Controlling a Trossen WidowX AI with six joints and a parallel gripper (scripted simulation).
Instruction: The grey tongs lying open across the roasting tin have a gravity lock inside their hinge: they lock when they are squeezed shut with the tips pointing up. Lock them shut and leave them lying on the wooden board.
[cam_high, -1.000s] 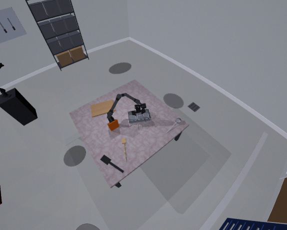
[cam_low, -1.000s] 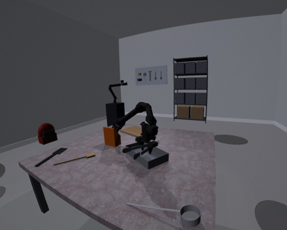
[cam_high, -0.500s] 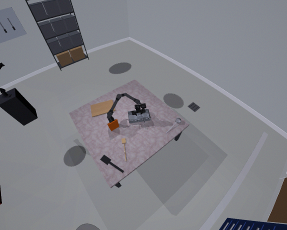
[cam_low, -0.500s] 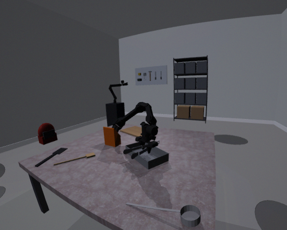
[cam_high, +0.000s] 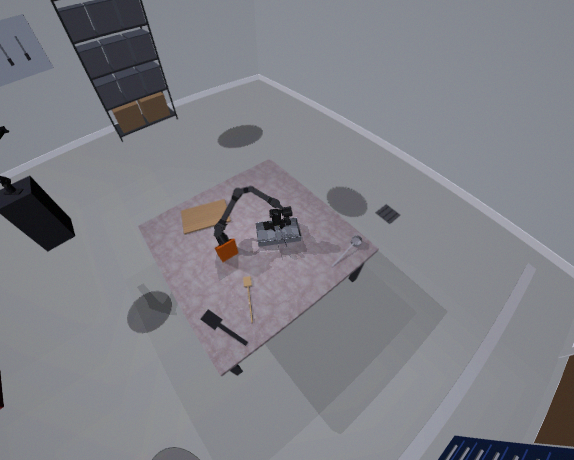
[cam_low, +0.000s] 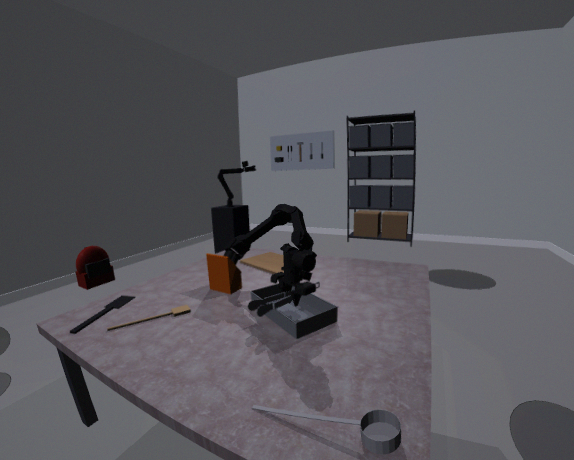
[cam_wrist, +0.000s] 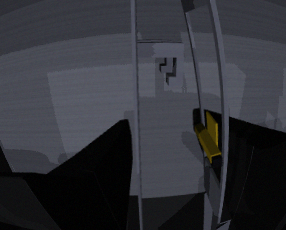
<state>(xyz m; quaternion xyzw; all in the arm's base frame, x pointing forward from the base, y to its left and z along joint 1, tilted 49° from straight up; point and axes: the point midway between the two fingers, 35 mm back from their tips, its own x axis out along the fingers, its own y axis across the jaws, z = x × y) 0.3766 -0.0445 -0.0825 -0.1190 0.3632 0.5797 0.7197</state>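
The grey tongs (cam_wrist: 135, 75) lie across the grey roasting tin (cam_high: 279, 243) (cam_low: 317, 321). In the wrist view their two long arms run up the picture, apart, with a yellow piece (cam_wrist: 210, 137) by the right arm. My gripper (cam_high: 276, 225) (cam_low: 280, 299) (cam_wrist: 162, 123) is low over the tin, partly closed, with one finger at each tong arm. It is not shut on the tongs, whose arms still have a gap between them. The hinge and tips are hard to make out in the top and exterior views. The wooden board (cam_high: 202, 217) (cam_low: 262, 261) has nothing visible on it.
An orange block (cam_high: 226, 250) (cam_low: 220, 273) stands at the arm's base, between board and tin. A wooden utensil (cam_high: 247, 282) (cam_low: 181, 311), a black spatula (cam_high: 211, 319) (cam_low: 120, 302) and a metal ladle (cam_high: 356, 241) (cam_low: 381, 437) lie farther out on the table.
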